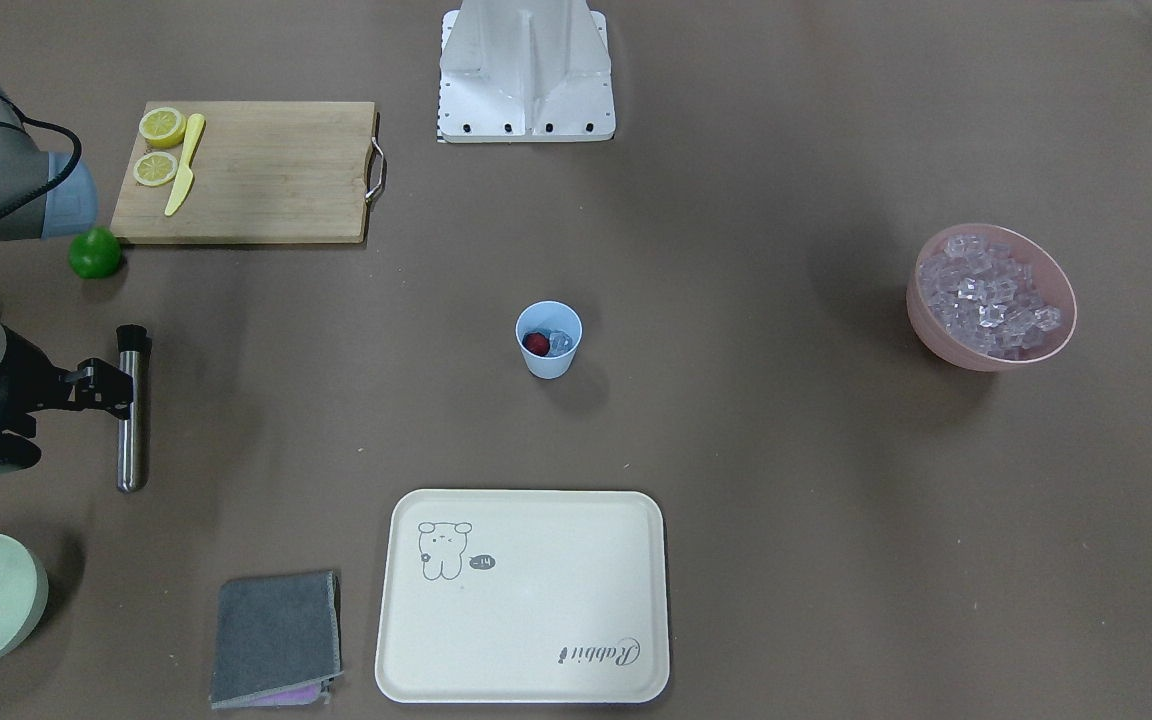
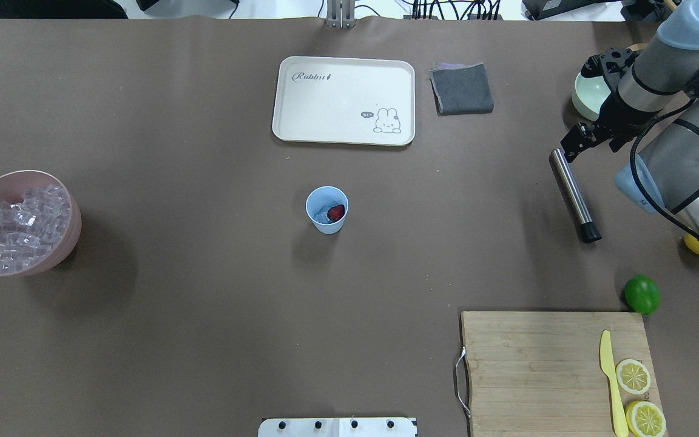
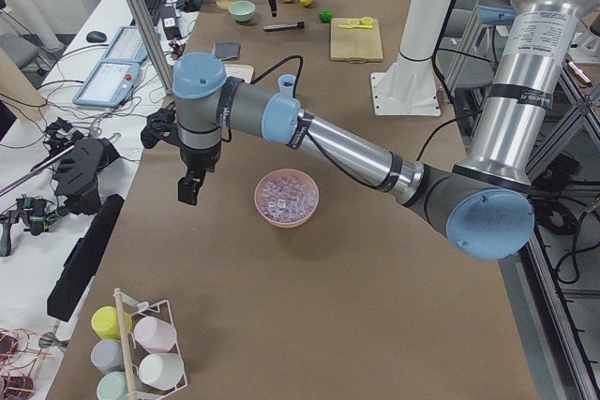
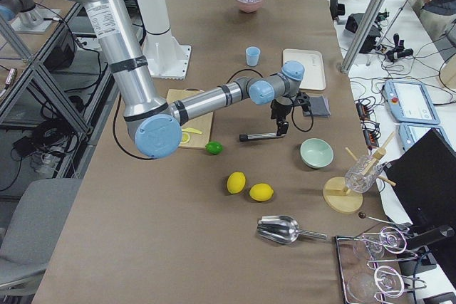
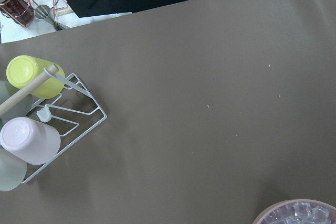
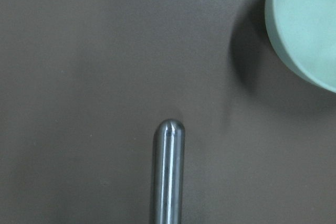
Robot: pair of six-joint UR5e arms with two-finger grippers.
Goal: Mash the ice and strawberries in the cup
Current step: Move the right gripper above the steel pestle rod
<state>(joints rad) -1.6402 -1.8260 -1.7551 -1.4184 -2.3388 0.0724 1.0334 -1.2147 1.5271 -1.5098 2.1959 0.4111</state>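
Cup point(image 2: 327, 210) with strawberry point(image 2: 337, 212) and ice point(image 1: 562, 343), well apart from right jaws

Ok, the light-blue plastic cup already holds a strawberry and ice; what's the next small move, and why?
Probably lower the right gripper onto the steel muddler rod with the black cap and close on it. It lies flat on the table with the gripper near its rounded end, and the light-blue plastic cup holds a red strawberry and clear ice cubes that look unmashed.
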